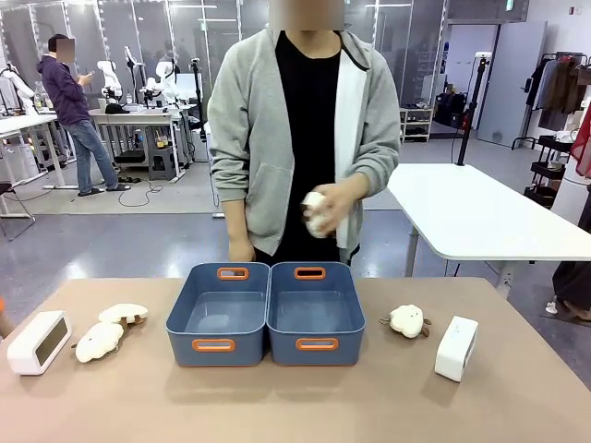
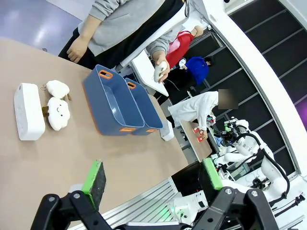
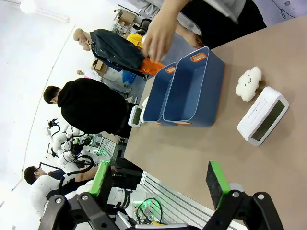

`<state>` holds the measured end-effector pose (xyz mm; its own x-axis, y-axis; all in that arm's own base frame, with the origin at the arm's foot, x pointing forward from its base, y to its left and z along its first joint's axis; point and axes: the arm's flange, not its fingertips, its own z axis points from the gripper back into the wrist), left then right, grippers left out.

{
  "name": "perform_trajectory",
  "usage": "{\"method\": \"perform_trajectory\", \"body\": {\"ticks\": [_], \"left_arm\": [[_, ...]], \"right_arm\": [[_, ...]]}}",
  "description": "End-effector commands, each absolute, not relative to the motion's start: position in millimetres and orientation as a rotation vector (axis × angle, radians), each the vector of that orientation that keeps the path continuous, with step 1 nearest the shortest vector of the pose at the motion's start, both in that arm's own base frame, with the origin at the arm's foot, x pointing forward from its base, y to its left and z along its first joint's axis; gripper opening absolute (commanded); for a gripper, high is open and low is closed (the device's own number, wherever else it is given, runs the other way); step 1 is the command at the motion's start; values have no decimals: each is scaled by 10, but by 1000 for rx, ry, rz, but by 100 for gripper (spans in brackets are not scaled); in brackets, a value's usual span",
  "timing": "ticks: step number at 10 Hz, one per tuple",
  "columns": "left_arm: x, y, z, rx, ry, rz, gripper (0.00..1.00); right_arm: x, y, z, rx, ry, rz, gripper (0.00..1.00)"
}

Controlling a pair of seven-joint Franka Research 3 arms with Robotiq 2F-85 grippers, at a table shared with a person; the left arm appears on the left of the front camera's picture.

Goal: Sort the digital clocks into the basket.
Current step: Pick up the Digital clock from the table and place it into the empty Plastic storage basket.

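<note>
Across our tan tabletop (image 1: pixel 295 406), the left digital clock (image 1: pixel 37 341) lies far left, nearest our left hand (image 2: pixel 153 176); the right digital clock (image 1: pixel 456 348) sits far right, nearest our right hand (image 3: pixel 159 178) (both hands gape wide, empty). Blue baskets (image 1: pixel 249 353) sit between.

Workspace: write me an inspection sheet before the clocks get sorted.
Surface: brown tabletop, bare along the near edge.
Job's things: two white rounded plastic digital clocks, one far left, one right; two blue rectangular plastic bins with orange handle slots, side by side, both empty.
Clutter: cream fluffy sheep plush toys, two left, one right.
Grippers: left gripper and right gripper open, holding nothing.
Cables: one black cable on the floor behind.
Surroundings: person in grey hoodie holding another plush.
</note>
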<state>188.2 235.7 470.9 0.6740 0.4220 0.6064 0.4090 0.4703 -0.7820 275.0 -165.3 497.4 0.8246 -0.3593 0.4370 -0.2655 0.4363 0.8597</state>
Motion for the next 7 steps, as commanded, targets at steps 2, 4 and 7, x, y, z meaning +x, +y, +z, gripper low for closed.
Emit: {"method": "perform_trajectory", "body": {"ticks": [2, 4, 7], "left_arm": [[1874, 2361, 4716, -1131, -893, -7, 100], [1874, 2361, 4716, -1131, -893, -7, 100], [2152, 2219, 4897, -742, -772, -7, 100]], "right_arm": [[2759, -1661, 4982, 1143, -645, -50, 100], [2759, -1661, 4982, 1143, -645, -50, 100], [2759, -1661, 4982, 1143, -645, -50, 100]]}}
